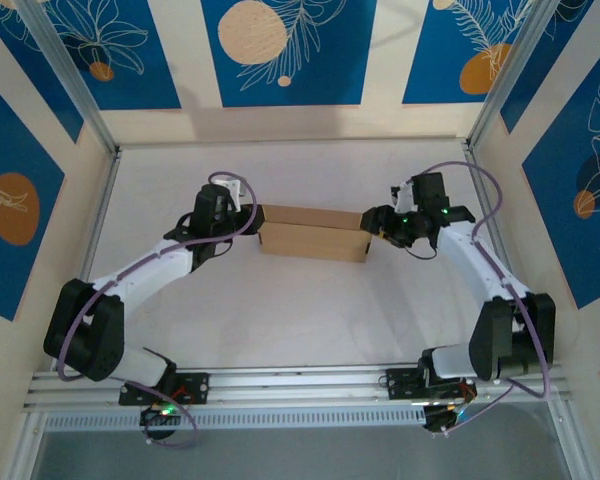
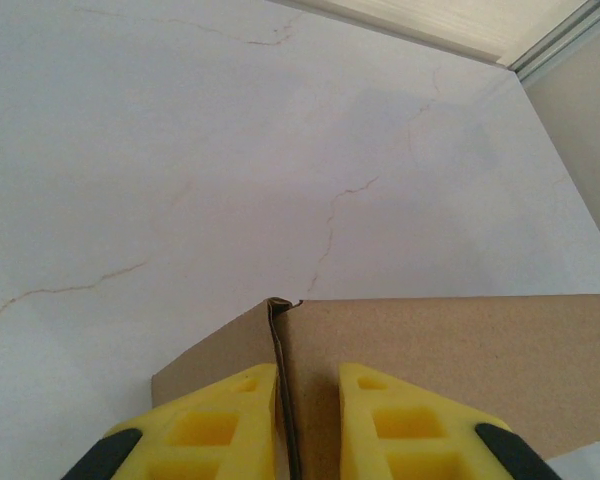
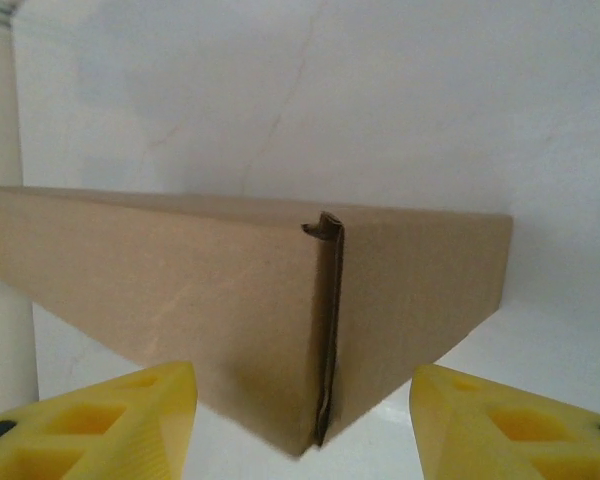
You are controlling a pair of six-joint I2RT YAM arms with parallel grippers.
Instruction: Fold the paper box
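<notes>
We find no text, label, brand, number or sign that can be read in any of these views. The plain brown kraft cardboard box shows us bare, unprinted faces in both wrist views. The blue wall panels carry white leaf outlines and orange discs, which are drawings, not writing. The black arm housings may bear small markings, but from above they are too small for us to tell.

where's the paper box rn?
Top view: paper box sits mid-table toward the back, between the left gripper and right gripper, one at each end.
</notes>
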